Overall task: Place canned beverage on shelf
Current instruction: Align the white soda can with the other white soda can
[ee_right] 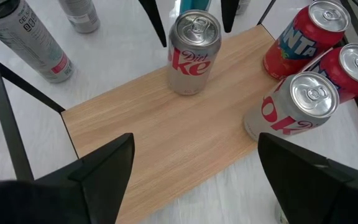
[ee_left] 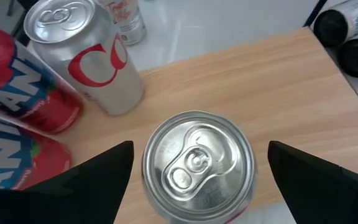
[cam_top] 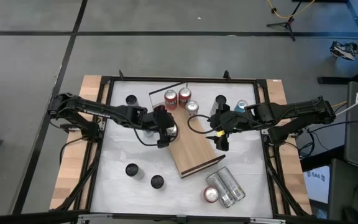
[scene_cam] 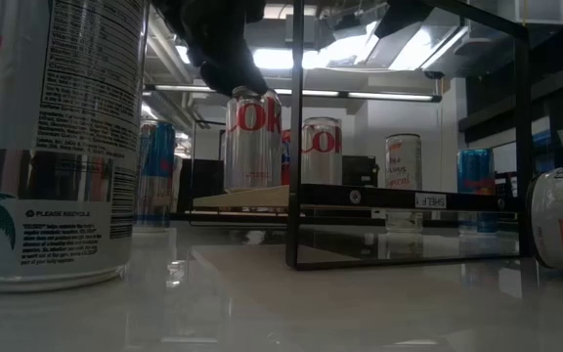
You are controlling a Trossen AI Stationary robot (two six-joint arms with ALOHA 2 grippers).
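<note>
Now upright on the shelf (ee_right: 160, 130), the can (ee_right: 194, 53) sits between the left gripper's (ee_left: 194, 177) spread fingers; a careless retreat could topple it.

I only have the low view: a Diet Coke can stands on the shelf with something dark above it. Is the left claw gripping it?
Observer: No. The left claw is open, one finger on either side of the Diet Coke can, with gaps showing. The can stands upright on the shelf.
Operator: Where is the right claw?
Observer: The right claw hovers open by the shelf's edge, holding nothing.
Operator: Any cans lying down?
Observer: Yes, slim silver cans lie on their sides on the table, off the shelf's near end.
</note>
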